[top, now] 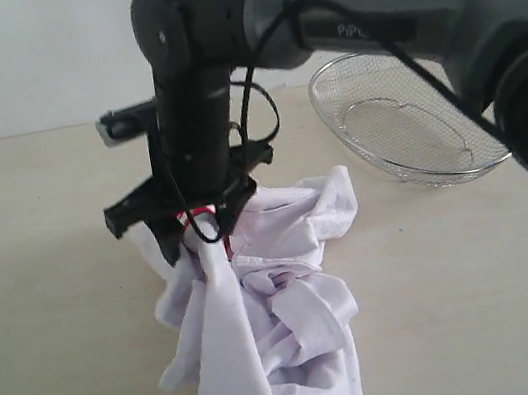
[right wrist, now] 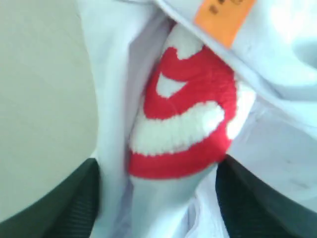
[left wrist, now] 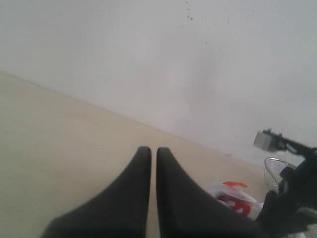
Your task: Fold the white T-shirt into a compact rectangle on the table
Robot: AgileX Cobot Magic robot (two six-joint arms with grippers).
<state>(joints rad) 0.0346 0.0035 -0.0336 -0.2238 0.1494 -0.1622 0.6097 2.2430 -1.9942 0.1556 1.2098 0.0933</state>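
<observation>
The table (top: 52, 324) lies under your right pincer (top: 201, 230) and spreads out far past it on every side, pale beige and matte. The right arm (top: 437, 16) comes in from the right of the exterior view and bends straight down, so the pincer points at the tabletop.

The white T-shirt (top: 286, 326) lies directly beneath that pincer as a crumpled heap, not folded. One ridge of cloth rises from the heap up into the pincer. The rest slumps away from it toward the camera, and a flap lies out on the arm's side.

The wire-mesh basket (top: 404, 123) stands on the table well apart from the pincer, on the side the arm reaches in from and farther back.

Your right pincer's fingers (right wrist: 74, 203) stand wide apart, with a bunch of the shirt filling the gap between them. You cannot tell from these views whether they press the cloth or merely flank it.

Your left pincer (left wrist: 153, 148) is pressed together with nothing in it. It hangs above bare table, and the shirt lies well ahead of its tips.

Between the right pincer's fingers sits a red-and-white pattern on the shirt. Just past that, beyond the fingertips, is the small orange neck tag (right wrist: 223, 17).
</observation>
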